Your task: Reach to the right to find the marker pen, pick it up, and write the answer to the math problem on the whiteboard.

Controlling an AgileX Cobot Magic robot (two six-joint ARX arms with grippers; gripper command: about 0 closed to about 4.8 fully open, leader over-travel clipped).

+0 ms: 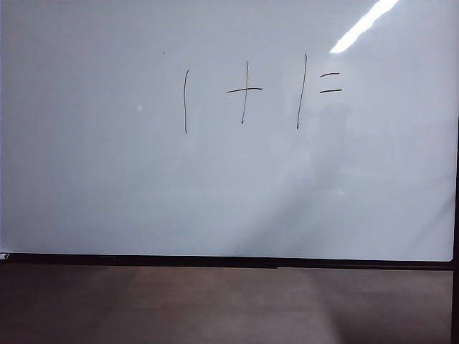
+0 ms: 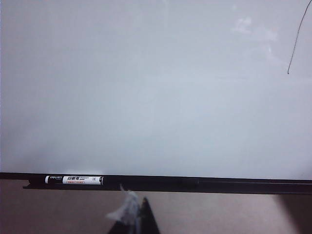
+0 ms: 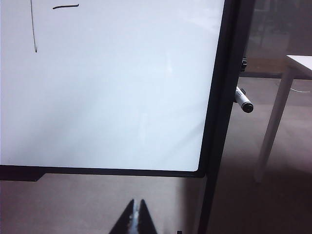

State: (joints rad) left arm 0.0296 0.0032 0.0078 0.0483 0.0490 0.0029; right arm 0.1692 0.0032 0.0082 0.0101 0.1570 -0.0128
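Looking through the right wrist view, I see the right pincer with its two dark fingertips pressed together, holding nothing, hanging in front of the lower edge of the whiteboard, near its bottom right corner; beyond that corner the black frame post rises, and a marker pen with a white barrel and dark cap juts out from behind the post, on the far side from the writing surface; further off stands a white bench on a pale leg, over a brown floor; two strokes of the math problem show in the corner of that picture. Through the left wrist view I see the left pincer only as a dark tip with a blurred pale patch beside it, and I cannot tell whether it is wide or narrow; it sits below the board's bottom edge; a second pen, black with a white label, lies flat along the ledge there, well to one side of the pincer. In the exterior view neither pincer appears; the board carries one plus one and two short dashes, with the space after them blank; a light glare streaks the upper right.
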